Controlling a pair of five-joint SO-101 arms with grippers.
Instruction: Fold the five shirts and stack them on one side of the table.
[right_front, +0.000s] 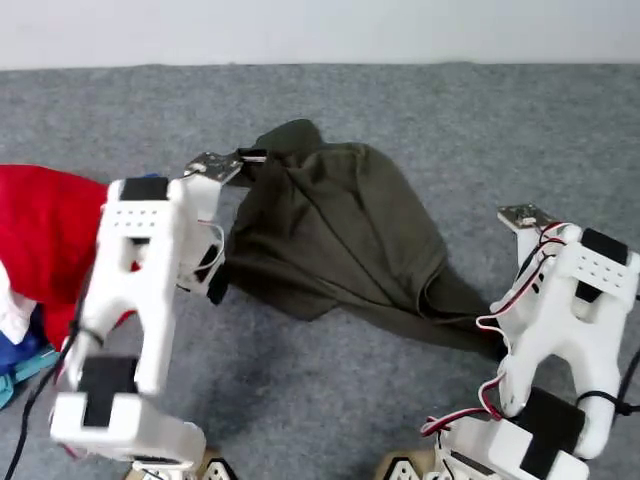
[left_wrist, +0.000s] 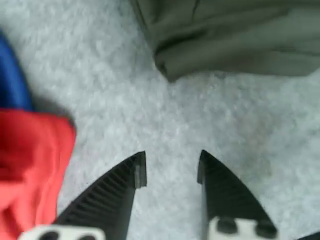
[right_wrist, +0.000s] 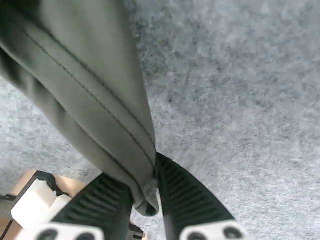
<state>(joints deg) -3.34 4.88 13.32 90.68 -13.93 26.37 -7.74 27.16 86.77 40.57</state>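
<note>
High view: olive shirt (right_front: 340, 235) lies crumpled mid-frame on the table (right_front: 500, 130), hem pinched in the right claw (right_wrist: 145, 180), left claw (left_wrist: 171, 162) open and empty, so folding looks barely begun.

- left gripper (left_wrist: 171, 169): fingers apart, bare table (left_wrist: 210, 125) between and under them.
- middle shirt (left_wrist: 235, 45): nearest edge lies ahead of the left fingertips, apart from them.
- shirt pile (left_wrist: 30, 165): on the table, outside one left finger, near it.
- right gripper (right_wrist: 150, 187): fingers pinch a hem of the middle shirt; the cloth runs on ahead past the fingertips, over the table.
</note>
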